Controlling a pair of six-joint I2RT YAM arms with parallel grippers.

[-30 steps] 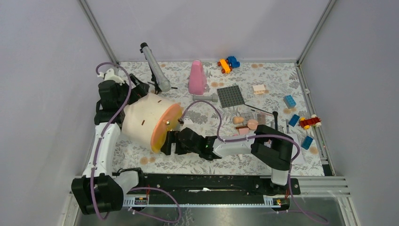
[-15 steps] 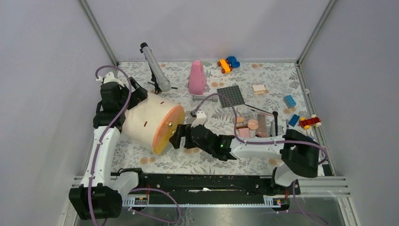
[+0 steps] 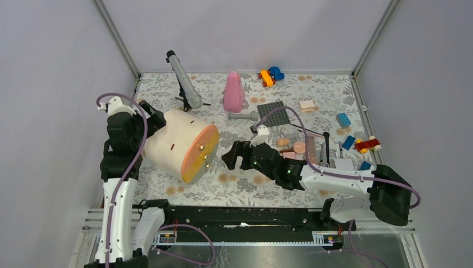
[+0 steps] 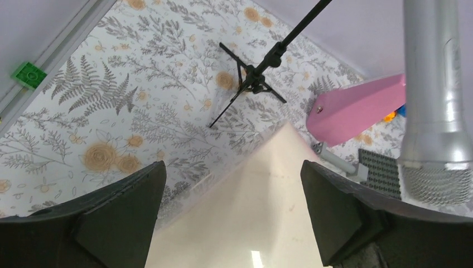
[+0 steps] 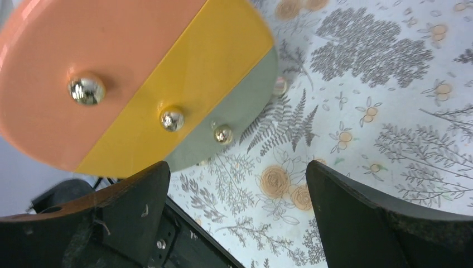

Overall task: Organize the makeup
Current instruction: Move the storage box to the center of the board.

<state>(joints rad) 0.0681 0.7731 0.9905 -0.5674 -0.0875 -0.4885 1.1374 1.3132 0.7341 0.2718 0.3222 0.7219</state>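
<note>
1. Top view, general layout. A cream drum-shaped organiser (image 3: pixel 170 139) lies on its side on the floral tablecloth (image 3: pixel 245 187), left of centre. Its coloured face is turned toward the right gripper (image 3: pixel 230 158).
2. Top view only: the makeup (image 3: pixel 298 148) is a small cluster right of centre, just behind the right forearm and near the front edge of the dark studded plate (image 3: pixel 273 113). A peach egg sponge (image 3: pixel 283 142), a round puff (image 3: pixel 299 147) and thin brushes (image 3: pixel 326 144) can be made out. Neither wrist camera shows any of them.
3. Top view only: toy bricks (image 3: pixel 343 119) are scattered along the right and rear edges.
4. The left gripper (image 3: pixel 151 113) sits at the rear end of the organiser, and the two grippers are well apart.
5. Left wrist view: the left gripper (image 4: pixel 233 170) has its jaws spread wide. The cream wall of the organiser (image 4: pixel 262 218) rises into the gap, with no grip evident. Beyond it stand a silver microphone (image 4: pixel 438 111) on a black stand (image 4: pixel 256 78) and a pink cone bottle (image 4: pixel 357 109). A green brick (image 4: pixel 28 73) lies at the table's edge and is not discernible from above.
6. Right wrist view: the right gripper (image 5: pixel 237 173) is likewise fully spread and holds nothing, with bare cloth below it. Only this view resolves the face into peach, yellow and grey-green bands, each with a metallic knob (image 5: pixel 86 89).
</note>
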